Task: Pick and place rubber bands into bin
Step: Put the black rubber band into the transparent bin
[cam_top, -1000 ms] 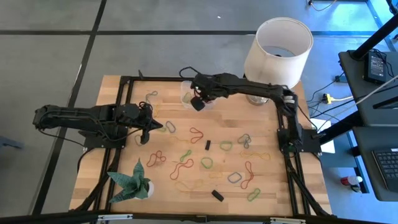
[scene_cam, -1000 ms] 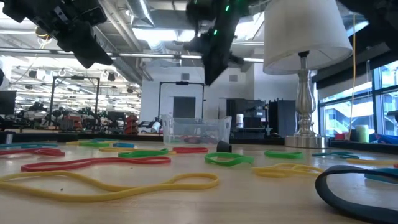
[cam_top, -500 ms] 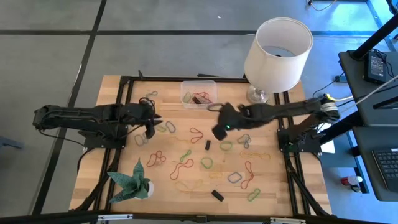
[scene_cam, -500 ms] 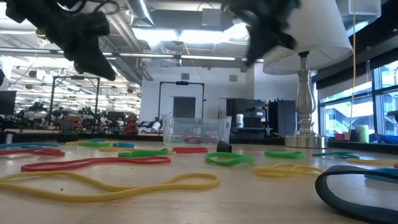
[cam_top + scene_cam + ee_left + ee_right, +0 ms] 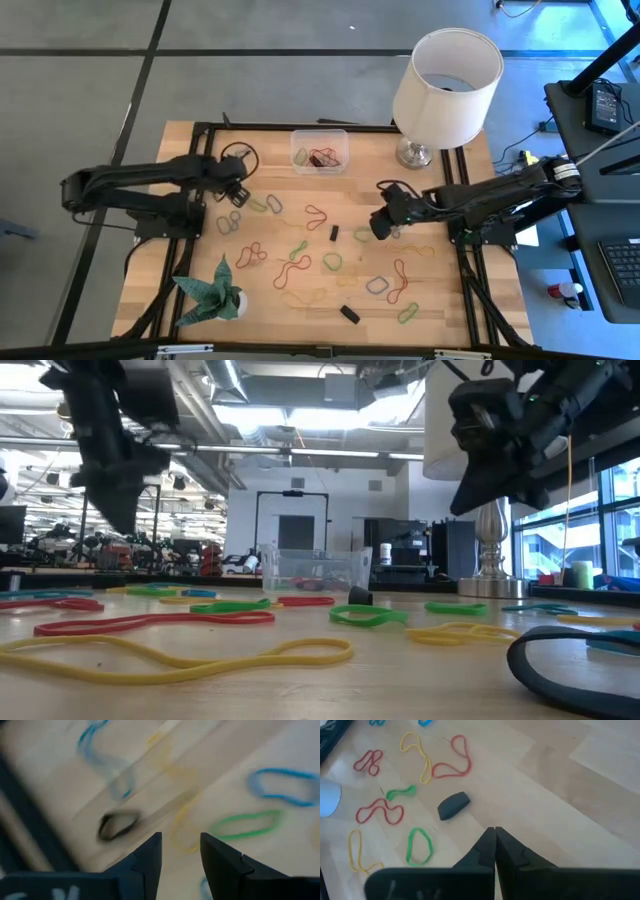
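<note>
Standing at the table's (image 5: 200, 275) far edge beside the white lamp (image 5: 446, 75), the bin (image 5: 320, 150) is a small clear box with a few dark and red loops inside. Nearer than the bin, rubber bands (image 5: 300, 272) lie scattered, thin twisted loops in red, green, yellow and blue. Left of the bin, the left gripper (image 5: 238, 192) holds nothing, fingers apart. Right of the bin, the right gripper (image 5: 381, 226) is empty, fingers pressed together.

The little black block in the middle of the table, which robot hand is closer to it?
The right hand. It hangs just beside the black block, toward the lamp side. The left hand is much farther off, over the bands near the table's other edge.
</note>
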`<state>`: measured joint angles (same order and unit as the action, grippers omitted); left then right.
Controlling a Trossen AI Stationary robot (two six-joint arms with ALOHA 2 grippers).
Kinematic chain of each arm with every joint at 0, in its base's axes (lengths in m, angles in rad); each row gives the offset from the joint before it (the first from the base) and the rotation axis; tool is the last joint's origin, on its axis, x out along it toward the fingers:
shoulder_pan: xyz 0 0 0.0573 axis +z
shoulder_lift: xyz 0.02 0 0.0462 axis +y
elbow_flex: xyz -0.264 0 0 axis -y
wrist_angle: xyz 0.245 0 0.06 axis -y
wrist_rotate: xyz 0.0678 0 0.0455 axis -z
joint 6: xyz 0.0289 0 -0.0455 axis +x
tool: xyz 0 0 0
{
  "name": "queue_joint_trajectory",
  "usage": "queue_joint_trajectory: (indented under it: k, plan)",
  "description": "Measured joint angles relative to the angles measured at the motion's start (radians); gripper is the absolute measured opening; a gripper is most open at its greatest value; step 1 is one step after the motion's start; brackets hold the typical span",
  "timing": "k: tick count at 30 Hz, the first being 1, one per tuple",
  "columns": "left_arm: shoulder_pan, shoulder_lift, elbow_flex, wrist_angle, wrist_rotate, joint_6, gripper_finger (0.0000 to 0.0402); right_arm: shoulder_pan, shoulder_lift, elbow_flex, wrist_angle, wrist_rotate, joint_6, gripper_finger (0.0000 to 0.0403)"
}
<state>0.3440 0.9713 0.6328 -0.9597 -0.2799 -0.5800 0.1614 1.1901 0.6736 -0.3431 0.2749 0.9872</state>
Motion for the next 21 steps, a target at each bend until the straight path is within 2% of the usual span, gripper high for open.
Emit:
queue_joint_trajectory:
  k: [3, 10, 17, 21]
  plan:
    - [0.087, 0.079, -0.002, -0.020, 0.008, -0.047, 0.0121, -0.008, -0.027, -0.012, -0.003, -0.006, -0.043, 0.0005]
    - [0.264, 0.249, -0.003, 0.027, 0.011, -0.053, 0.0114, -0.035, -0.043, -0.013, -0.007, -0.052, -0.150, 0.0006]
    - [0.350, 0.369, -0.003, 0.177, 0.016, 0.026, 0.0101, -0.064, -0.043, -0.013, -0.008, -0.094, -0.222, 0.0006]
    - [0.380, 0.433, -0.003, 0.225, 0.057, 0.021, 0.0080, -0.067, -0.043, -0.013, -0.007, -0.094, -0.261, 0.0006]
